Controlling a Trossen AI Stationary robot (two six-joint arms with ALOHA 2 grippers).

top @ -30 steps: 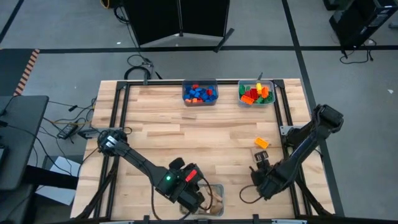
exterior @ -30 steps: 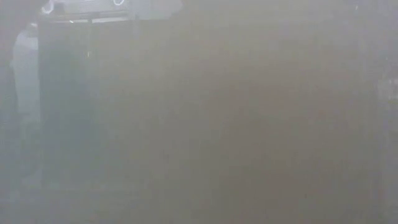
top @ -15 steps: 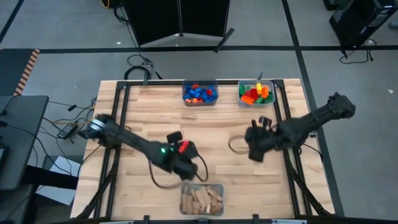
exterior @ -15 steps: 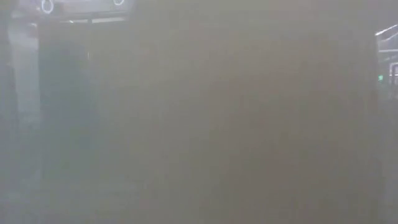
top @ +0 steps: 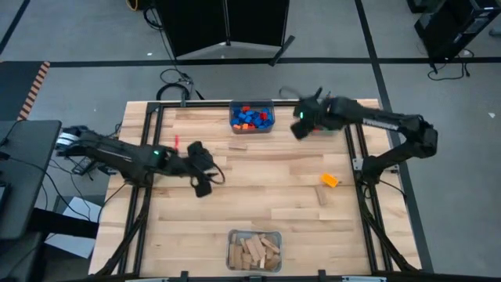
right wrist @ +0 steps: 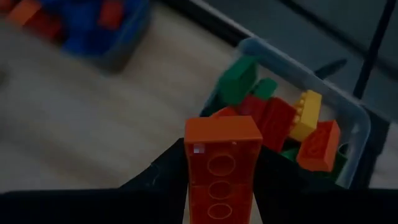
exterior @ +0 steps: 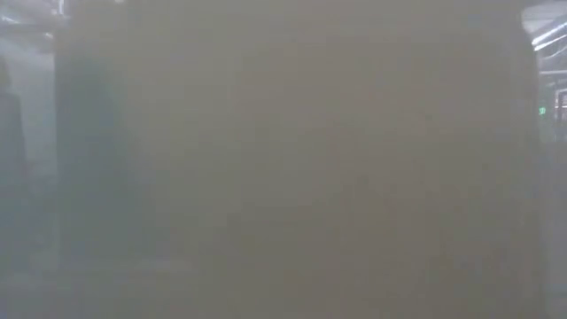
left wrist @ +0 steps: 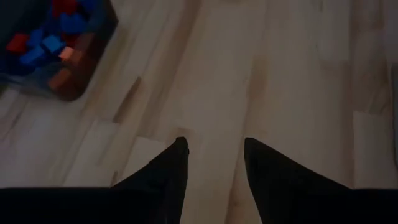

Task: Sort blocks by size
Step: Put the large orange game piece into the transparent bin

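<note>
- Fog-like blur fills the low view; nothing can be made out there.
- The far right bin (right wrist: 348, 127) is largely covered by the right gripper (top: 301, 125) in the high view.
- A pale plank table (top: 266, 188) is set on grey floor crossed by dark lines, with cables beside it.
- An orange studded brick (right wrist: 222, 168) is clamped upright between the right gripper's fingers, above the edge of that bin of larger red, green, yellow and orange bricks.
- Small blue and red bricks are held in the middle far bin (top: 251, 118); tan wooden blocks (top: 254, 251) fill the near bin.
- One orange brick (top: 329, 180) lies loose at the table's right.
- The left gripper (left wrist: 214, 152) hovers over bare wood, fingers apart, nothing held.
</note>
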